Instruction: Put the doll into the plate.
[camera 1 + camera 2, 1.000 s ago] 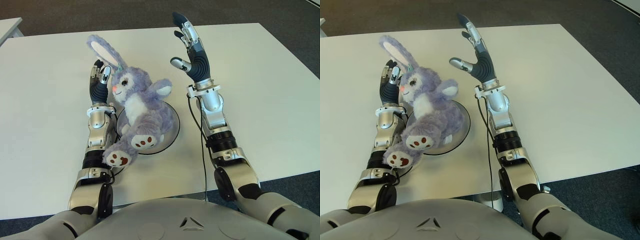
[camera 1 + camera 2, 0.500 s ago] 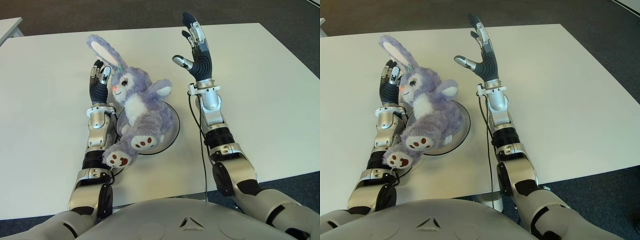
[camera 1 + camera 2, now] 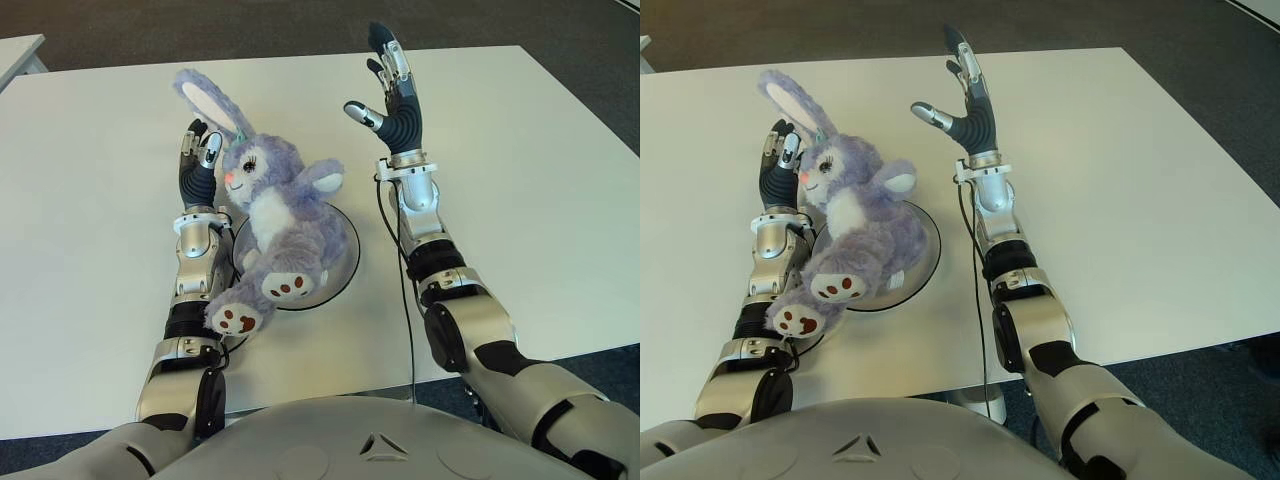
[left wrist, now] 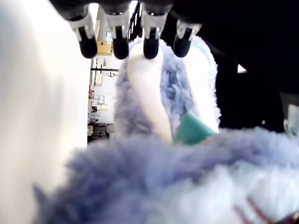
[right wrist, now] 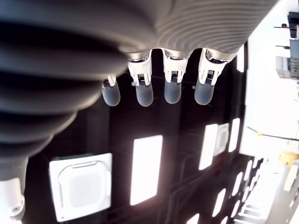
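Note:
A purple plush bunny doll [image 3: 280, 215] lies on its back in the round plate [image 3: 342, 262], head toward the back left. One foot [image 3: 235, 318] hangs over the plate's rim against my left forearm. My left hand [image 3: 198, 150] stands upright right beside the doll's head, on its left, fingers [image 4: 120, 44] straight and holding nothing. In the left wrist view the doll's ear [image 4: 147, 98] and fur fill the picture. My right hand [image 3: 385, 75] is raised to the right of the doll, apart from it, with spread fingers [image 5: 144, 93] that hold nothing.
The white table [image 3: 520, 180] stretches wide to the right and the back. A black cable [image 3: 405, 300] runs along my right forearm. The corner of another table [image 3: 15, 50] shows at the far left, with dark carpet beyond.
My right hand has drifted a little to the right and turned more upright. The left hand, the doll and the plate have not moved.

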Action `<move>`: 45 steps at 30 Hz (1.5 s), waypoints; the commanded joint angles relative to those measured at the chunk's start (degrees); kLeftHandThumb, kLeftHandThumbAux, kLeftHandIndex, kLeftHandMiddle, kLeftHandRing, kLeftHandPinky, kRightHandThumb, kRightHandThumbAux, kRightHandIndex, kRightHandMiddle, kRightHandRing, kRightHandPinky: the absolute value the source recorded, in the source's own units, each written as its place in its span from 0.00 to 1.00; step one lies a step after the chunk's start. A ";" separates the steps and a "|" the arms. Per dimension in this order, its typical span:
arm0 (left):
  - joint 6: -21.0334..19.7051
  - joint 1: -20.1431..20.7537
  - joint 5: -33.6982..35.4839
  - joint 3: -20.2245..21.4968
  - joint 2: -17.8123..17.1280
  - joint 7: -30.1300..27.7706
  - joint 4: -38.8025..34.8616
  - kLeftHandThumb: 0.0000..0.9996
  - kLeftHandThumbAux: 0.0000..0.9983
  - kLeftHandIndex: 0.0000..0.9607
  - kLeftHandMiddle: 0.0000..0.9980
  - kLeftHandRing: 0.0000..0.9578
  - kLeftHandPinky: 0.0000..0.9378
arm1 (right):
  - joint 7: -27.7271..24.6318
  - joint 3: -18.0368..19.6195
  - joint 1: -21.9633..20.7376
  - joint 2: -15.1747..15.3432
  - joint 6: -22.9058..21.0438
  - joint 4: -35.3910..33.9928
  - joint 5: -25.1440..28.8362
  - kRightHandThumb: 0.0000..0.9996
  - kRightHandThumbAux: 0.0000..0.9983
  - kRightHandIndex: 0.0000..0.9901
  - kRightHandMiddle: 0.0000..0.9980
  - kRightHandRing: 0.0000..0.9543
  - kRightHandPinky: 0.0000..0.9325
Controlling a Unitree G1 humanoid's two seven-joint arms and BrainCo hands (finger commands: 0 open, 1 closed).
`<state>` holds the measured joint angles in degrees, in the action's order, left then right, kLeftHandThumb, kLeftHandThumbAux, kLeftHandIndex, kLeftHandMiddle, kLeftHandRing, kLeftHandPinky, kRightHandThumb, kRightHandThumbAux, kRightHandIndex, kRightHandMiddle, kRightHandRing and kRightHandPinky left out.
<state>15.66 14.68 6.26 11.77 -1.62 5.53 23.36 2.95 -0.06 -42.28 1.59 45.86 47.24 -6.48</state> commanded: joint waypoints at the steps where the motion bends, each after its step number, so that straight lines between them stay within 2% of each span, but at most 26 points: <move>1: -1.08 -5.65 0.73 -0.42 2.32 -0.63 2.75 0.00 0.40 0.00 0.04 0.01 0.00 | 1.14 0.74 -1.88 0.07 0.35 3.83 0.20 0.00 0.58 0.00 0.00 0.00 0.00; 13: -1.73 -5.79 0.34 -0.58 2.32 0.14 2.34 0.00 0.39 0.00 0.04 0.02 0.00 | 3.04 1.89 -5.87 0.99 -0.03 12.62 0.15 0.00 0.57 0.00 0.00 0.00 0.00; 21: -1.59 -5.96 0.22 -0.73 2.21 0.16 2.15 0.00 0.39 0.00 0.04 0.02 0.00 | 1.79 3.73 -9.07 1.60 -1.90 18.79 1.68 0.00 0.58 0.00 0.00 0.00 0.00; 35: -1.42 -6.20 0.37 -1.01 1.97 -0.28 1.97 0.00 0.39 0.00 0.03 0.00 0.00 | -1.48 7.10 -11.54 2.27 -7.76 24.86 3.78 0.00 0.62 0.00 0.00 0.00 0.00; 45: -1.21 -6.45 0.16 -1.06 1.86 -0.06 1.73 0.00 0.38 0.00 0.03 0.01 0.00 | -0.64 8.69 -11.68 2.21 -10.76 25.78 3.72 0.00 0.65 0.00 0.00 0.00 0.00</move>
<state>14.76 14.34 6.30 10.78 -1.72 5.43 22.71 1.87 7.98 -53.19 3.72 37.26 72.07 -3.80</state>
